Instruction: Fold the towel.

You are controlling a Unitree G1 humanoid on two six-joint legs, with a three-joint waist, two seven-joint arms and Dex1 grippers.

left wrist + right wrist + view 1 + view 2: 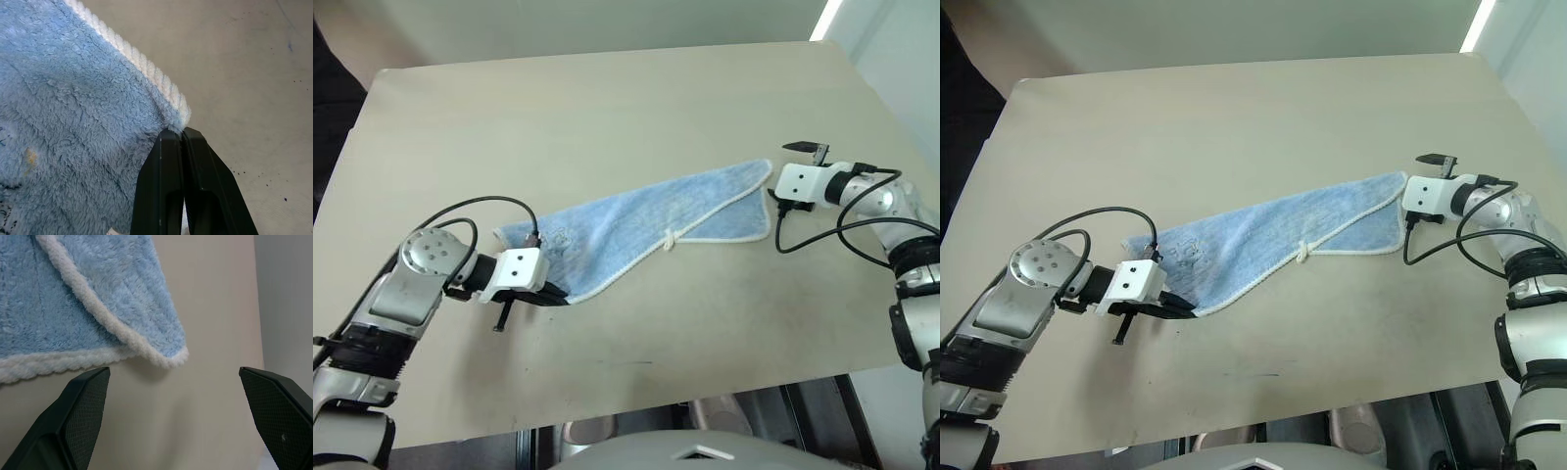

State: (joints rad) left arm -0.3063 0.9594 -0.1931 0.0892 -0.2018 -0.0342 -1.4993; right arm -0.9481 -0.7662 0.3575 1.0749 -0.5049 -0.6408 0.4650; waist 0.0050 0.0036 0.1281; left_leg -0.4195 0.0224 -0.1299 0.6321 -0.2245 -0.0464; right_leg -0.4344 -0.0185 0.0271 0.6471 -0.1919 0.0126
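While left pincer (182, 142) pinches towel (646, 230) corner, right pincer (176, 416) wide open, empty; motif unreadable.

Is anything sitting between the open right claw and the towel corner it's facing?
Nothing visible. The right claw is open, and between it and the near corner of the towel lies just bare table. The left claw is shut on the opposite corner.

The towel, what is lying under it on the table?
Under the towel only the beige table can be seen around its edges. The cloth is doubled over near its right end, and anything beneath that covered part is hidden. The left gripper has its jaws shut on one corner.
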